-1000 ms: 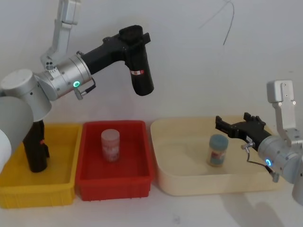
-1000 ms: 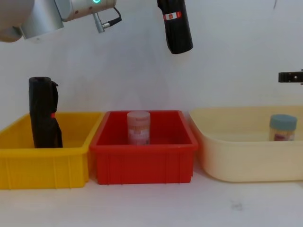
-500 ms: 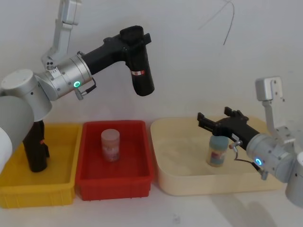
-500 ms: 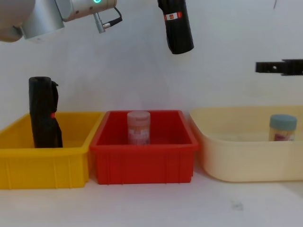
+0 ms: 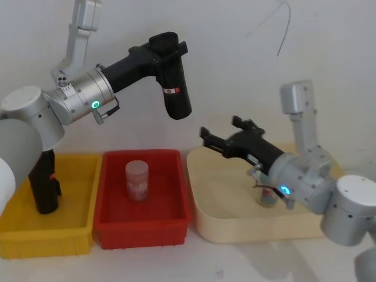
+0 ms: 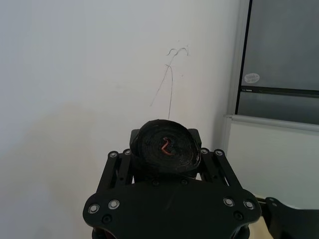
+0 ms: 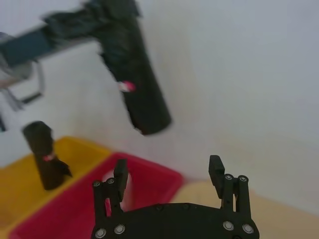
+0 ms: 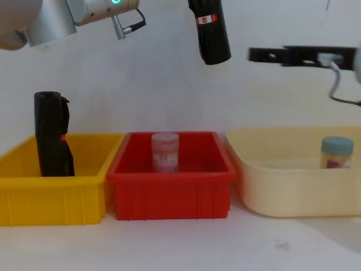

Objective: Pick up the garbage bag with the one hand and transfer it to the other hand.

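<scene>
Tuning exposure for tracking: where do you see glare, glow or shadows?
Head view: even light; the bag, held high by the left gripper, shows no glare; green ring and blue ring glow. Chest view: soft shadow on the table below the open right gripper's arm.

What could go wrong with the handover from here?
The left tool grips the garbage bag only at its top end, so it hangs tilted; a nudge from the open right tool might knock it loose.
The right tool sits level with the bag's lower end, risking a shallow grip.
</scene>
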